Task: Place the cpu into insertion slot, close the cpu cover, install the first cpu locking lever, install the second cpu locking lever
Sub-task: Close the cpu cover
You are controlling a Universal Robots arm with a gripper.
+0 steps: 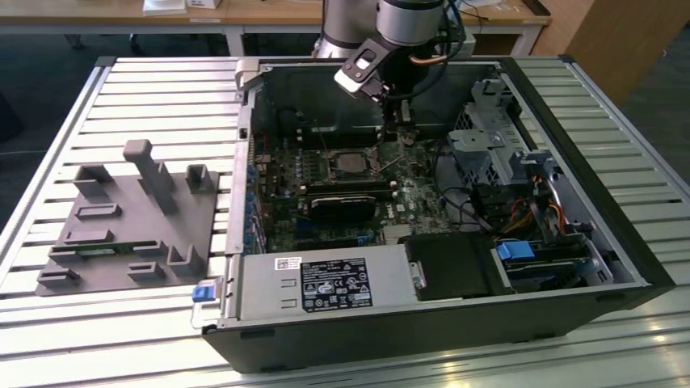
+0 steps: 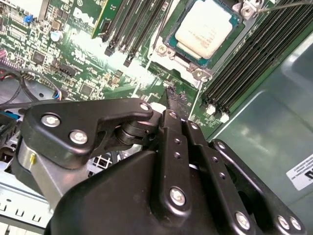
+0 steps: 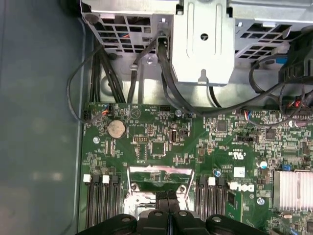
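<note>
The cpu (image 2: 203, 27), a pale silver square, lies in the insertion slot (image 1: 351, 164) in the middle of the motherboard. The cpu cover (image 3: 159, 169), a thin silver frame with a window, stands raised at one edge of the slot and not down over the chip. My gripper (image 2: 172, 94) is shut with nothing between its fingers. Its tips hang just above the board beside the slot, close to the raised cover (image 2: 164, 66). In the exterior view the gripper (image 1: 395, 133) reaches down into the open case just toward the exterior view's right of the slot. A thin wire lever (image 2: 286, 6) shows by the slot's corner.
Long black memory slots (image 2: 244, 63) flank the slot. A black card (image 1: 345, 206) lies nearer the front. The grey power supply (image 1: 313, 283) fills the front of the case, and a drive cage (image 1: 485, 145) with cables stands at the right. A grey fixture tray (image 1: 129, 218) sits left of the case.
</note>
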